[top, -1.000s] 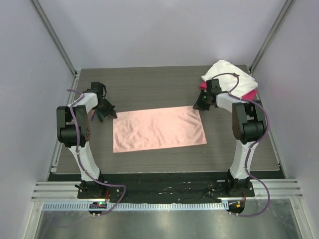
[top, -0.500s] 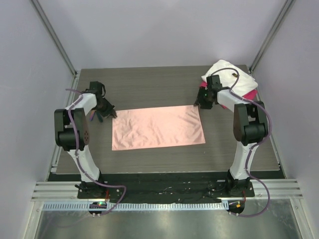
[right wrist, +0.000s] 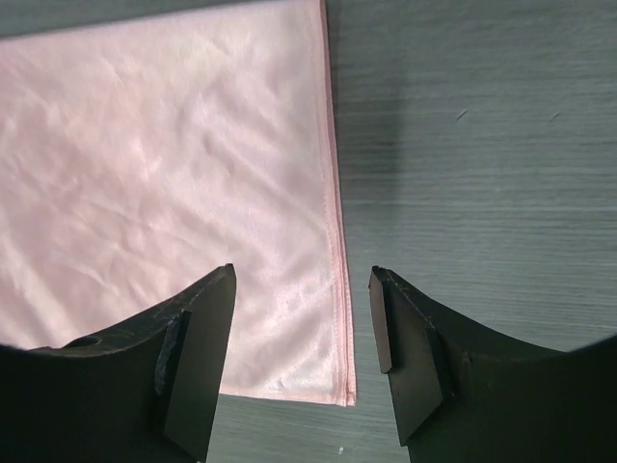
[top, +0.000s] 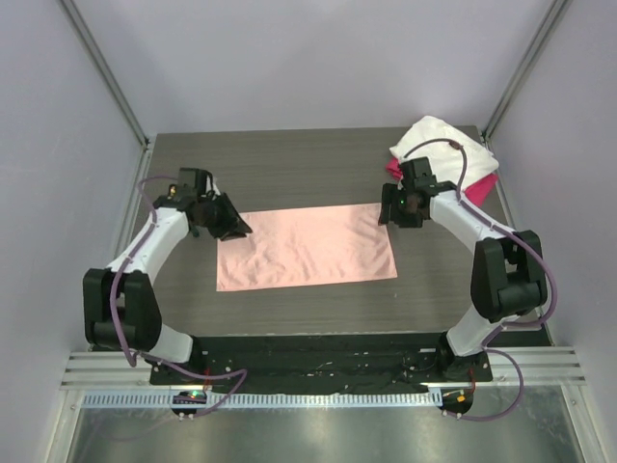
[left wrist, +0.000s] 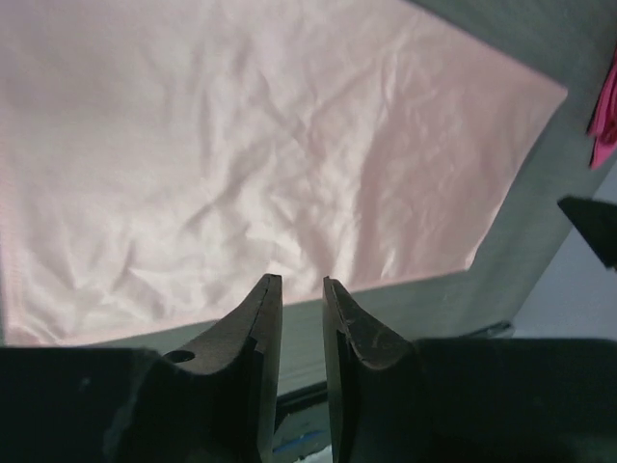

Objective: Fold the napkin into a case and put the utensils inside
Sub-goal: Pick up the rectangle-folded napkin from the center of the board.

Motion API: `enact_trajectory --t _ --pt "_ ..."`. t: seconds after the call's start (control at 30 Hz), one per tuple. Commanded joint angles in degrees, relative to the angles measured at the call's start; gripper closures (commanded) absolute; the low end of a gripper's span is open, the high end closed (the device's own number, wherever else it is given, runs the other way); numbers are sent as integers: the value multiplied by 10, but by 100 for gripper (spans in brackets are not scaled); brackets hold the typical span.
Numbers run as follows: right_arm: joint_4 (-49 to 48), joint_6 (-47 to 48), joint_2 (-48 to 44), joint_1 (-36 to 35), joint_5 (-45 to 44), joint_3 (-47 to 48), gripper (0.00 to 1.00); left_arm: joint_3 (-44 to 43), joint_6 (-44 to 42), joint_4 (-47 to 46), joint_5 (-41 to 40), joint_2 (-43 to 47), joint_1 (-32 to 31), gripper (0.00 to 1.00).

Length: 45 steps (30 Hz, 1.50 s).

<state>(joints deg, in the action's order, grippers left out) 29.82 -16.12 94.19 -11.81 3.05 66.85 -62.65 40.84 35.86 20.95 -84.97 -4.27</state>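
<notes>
While the salmon-pink napkin [top: 307, 247] lies spread flat as a wide rectangle on the dark wood-grain counter [top: 308, 164], lightly creased all over, both arms reach in to its far corners. At the napkin's far left corner sits the left gripper [top: 234, 226], its jaws parted only by a narrow slit with nothing between them. From the wrist its dark fingertips [left wrist: 265, 294] line up with one edge of the cloth, bare counter showing past them. At the napkin's far right corner hangs the right gripper [top: 393, 214], its jaws standing wide apart and holding nothing. In its own view the napkin's stitched right hem runs down between the two fingers [right wrist: 198, 328], one over cloth and the other over bare counter. Neither gripper touches the napkin. Beyond the napkin's far right corner, behind the right arm, a folded white cloth [top: 439, 140] lies heaped on a magenta cloth [top: 479, 183].
</notes>
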Motion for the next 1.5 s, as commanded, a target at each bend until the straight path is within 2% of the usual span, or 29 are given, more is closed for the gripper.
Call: enact_trajectory --t 0.0,0.13,0.33,0.57,0.77,1.17,1.27,1.37,1.47 --pt "5 25 -2 -26 -19 -20 34 24 -13 -13 66 44 -64 71" --pt "-13 24 3 -38 -28 -49 31 48 -9 -22 71 76 -116 65" --pt "-25 26 36 -60 -59 -60 29 67 -4 -26 58 119 -128 55" --pt "-40 17 59 -73 -74 -69 31 66 -9 -26 65 109 -129 54" --pt "-49 11 71 -73 -76 -83 38 63 -13 -25 64 110 -129 55" --pt "-57 15 70 -71 -118 -114 76 50 -23 -14 59 93 -128 56" --pt "-54 11 51 -60 -138 -119 91 50 -21 -19 54 89 -129 56" --pt "-41 6 20 -45 -167 -120 99 50 -18 -23 45 77 -129 56" --pt "-18 6 -22 -33 -196 -117 99 60 -6 -43 35 62 -129 57"
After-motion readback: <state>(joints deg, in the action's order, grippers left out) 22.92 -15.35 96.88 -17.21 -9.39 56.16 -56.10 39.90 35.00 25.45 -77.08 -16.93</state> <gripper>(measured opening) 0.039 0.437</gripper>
